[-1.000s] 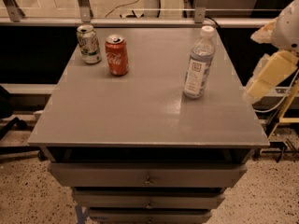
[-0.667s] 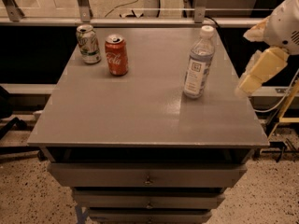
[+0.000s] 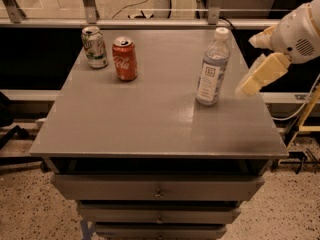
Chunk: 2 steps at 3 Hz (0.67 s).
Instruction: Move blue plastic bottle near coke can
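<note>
The blue plastic bottle (image 3: 212, 67) stands upright on the right half of the grey table (image 3: 150, 119); it is clear and pale bluish, with a white cap and a white label. The coke can (image 3: 124, 59), red with white script, stands at the back left, well apart from the bottle. My gripper (image 3: 248, 65) hangs in the air just right of the bottle at about label height. It is open and empty, and its cream fingers (image 3: 261, 75) point left toward the bottle without touching it.
A green-and-white silver can (image 3: 95, 47) stands just left of the coke can. The table top sits on a cabinet with drawers (image 3: 158, 189). A metal rail and glass panel (image 3: 150, 21) run behind it. Cables and a frame lie on the floor at right (image 3: 300, 134).
My gripper has moved left, from beyond the table's right edge to close beside the bottle. The bottle and both cans have not moved.
</note>
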### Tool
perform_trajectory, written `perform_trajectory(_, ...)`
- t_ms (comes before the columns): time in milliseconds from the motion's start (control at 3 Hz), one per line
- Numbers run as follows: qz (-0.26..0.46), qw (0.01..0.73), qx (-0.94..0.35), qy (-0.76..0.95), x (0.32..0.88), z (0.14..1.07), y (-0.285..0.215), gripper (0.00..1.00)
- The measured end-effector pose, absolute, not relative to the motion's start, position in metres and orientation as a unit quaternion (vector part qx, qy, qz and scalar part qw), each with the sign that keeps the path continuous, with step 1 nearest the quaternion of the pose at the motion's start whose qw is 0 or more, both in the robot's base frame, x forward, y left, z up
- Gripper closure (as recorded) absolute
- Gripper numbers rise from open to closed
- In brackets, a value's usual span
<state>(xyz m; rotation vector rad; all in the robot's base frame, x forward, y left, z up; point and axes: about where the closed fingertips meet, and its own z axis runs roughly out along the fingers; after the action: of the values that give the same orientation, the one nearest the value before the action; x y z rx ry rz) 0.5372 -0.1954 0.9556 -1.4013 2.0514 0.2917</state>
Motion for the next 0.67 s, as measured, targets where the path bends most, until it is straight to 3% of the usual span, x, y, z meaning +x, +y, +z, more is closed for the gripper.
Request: perform_trajectory(667,0.172,0.387,-0.504,0.753,0.569,0.952,-0.182,0.00)
